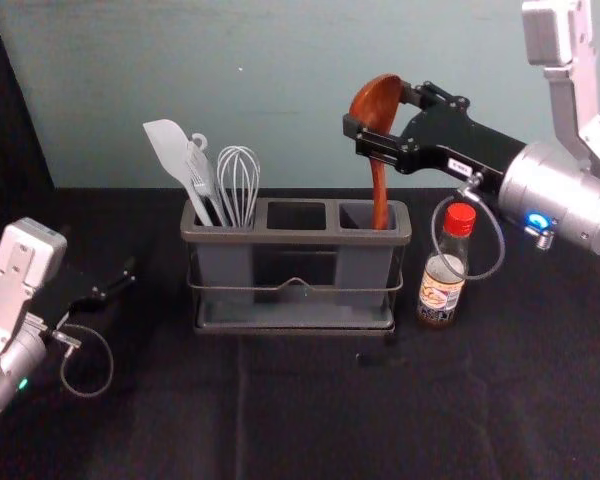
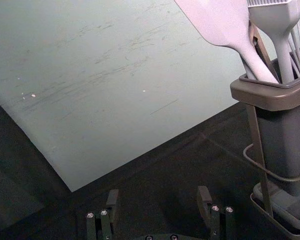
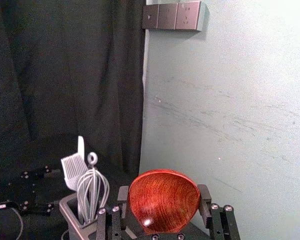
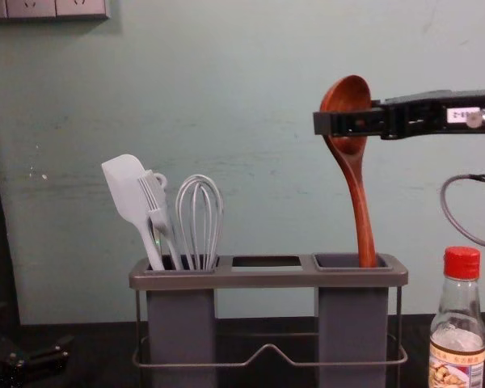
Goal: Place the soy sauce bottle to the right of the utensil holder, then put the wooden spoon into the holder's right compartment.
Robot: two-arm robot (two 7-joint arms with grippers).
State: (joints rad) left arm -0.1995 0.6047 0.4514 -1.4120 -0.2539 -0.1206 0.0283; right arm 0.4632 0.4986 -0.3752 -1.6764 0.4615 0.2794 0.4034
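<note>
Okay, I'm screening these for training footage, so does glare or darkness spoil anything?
Right wrist view: a small bright glint on the wooden spoon, its grain still readable; head view: the black left gripper nearly merges with the dark tablecloth; chest view: that gripper is dim too.

There was one utensil holder [image 1: 403, 238], with three openings [image 1: 296, 216] in its top and two deep cups [image 4: 353, 323] below them. Among the utensils there were one wooden spoon [image 1: 378, 170], one spatula [image 1: 168, 148], one brush [image 4: 155, 198] and one whisk [image 1: 238, 185], plus at least one ring-topped utensil [image 3: 92, 154] whose kind could not be told. There was one soy sauce bottle [image 4: 459, 305], with one red cap [image 1: 460, 219] and one visible label [image 1: 439, 297]. There were two grippers, the left gripper [image 1: 130, 272] and the right gripper [image 1: 378, 108], two looped cables [image 1: 503, 245], and three wall plates [image 3: 167, 16].
</note>
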